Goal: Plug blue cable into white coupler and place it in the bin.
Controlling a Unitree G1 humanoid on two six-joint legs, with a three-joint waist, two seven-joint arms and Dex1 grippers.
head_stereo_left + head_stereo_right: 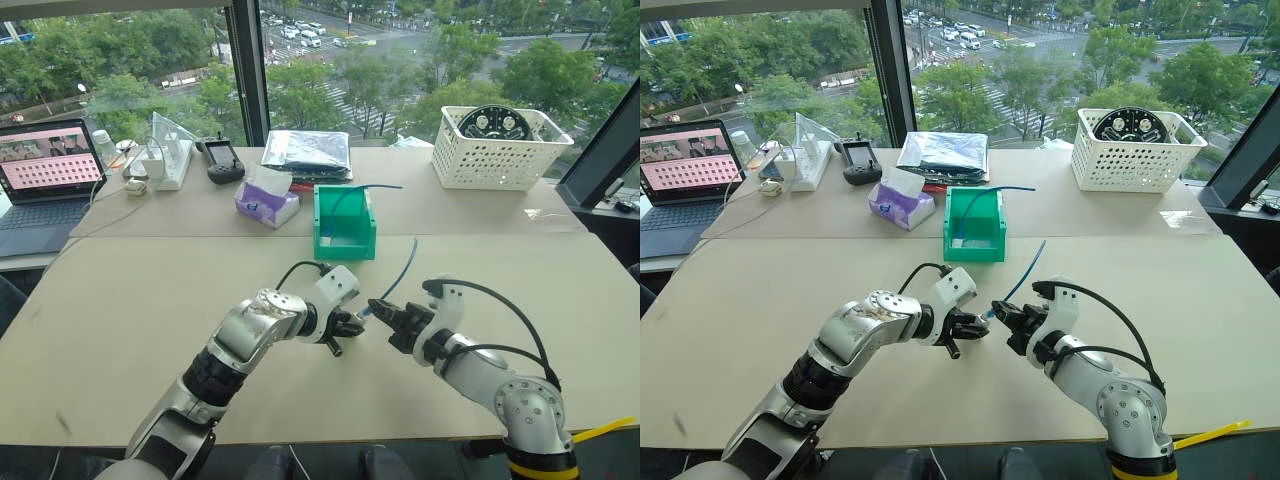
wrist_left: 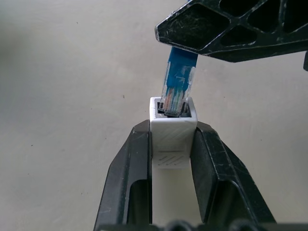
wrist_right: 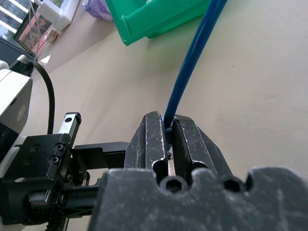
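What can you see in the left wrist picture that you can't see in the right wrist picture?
Left wrist view: the white coupler squeezed between the left gripper fingers, with the cable's clear plug poking into its open socket.

Right wrist view: the green bin farther along the table, and the cable running up toward it.

Both: the blue cable, pinched by the right gripper, and the tan tabletop.

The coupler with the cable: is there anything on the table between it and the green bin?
Nothing visible. The table is bare between the white coupler, held by the left gripper, and the bin; the blue cable arcs beside that path.
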